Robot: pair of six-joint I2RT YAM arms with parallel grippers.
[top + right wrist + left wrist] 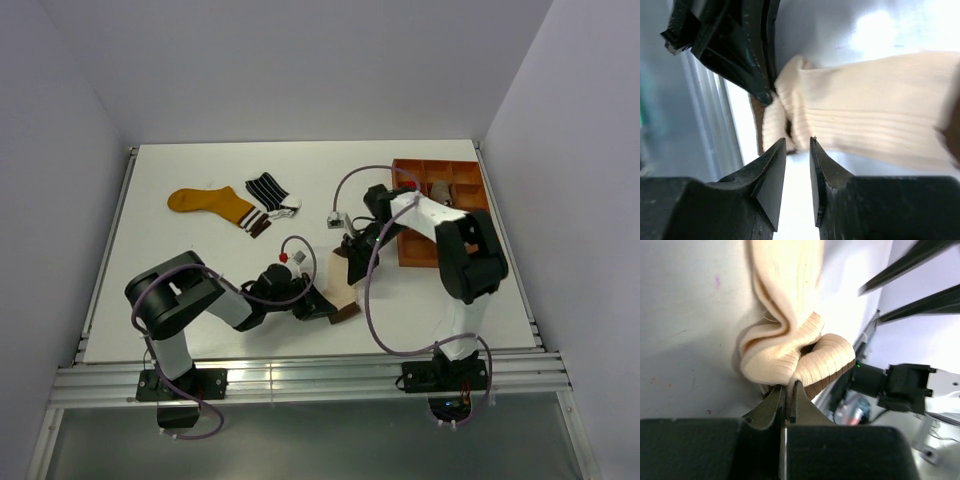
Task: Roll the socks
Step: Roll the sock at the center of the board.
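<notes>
A cream sock (343, 293) with a brown toe lies bunched on the white table near the front middle. My left gripper (318, 303) comes at it from the left and is shut on a ribbed fold (788, 385) of this cream sock (790, 340). My right gripper (352, 262) hangs over the sock from behind. In the right wrist view its jaws (797, 142) stand slightly apart, empty, just short of the cream sock (870, 110). The left gripper's dark fingers (735, 45) show beyond it.
Farther back on the left lie a mustard-yellow sock (208, 203) and a black sock with white stripes (265, 187). An orange-brown compartment tray (435, 163) stands at the back right, with a rolled bundle (440, 190) inside.
</notes>
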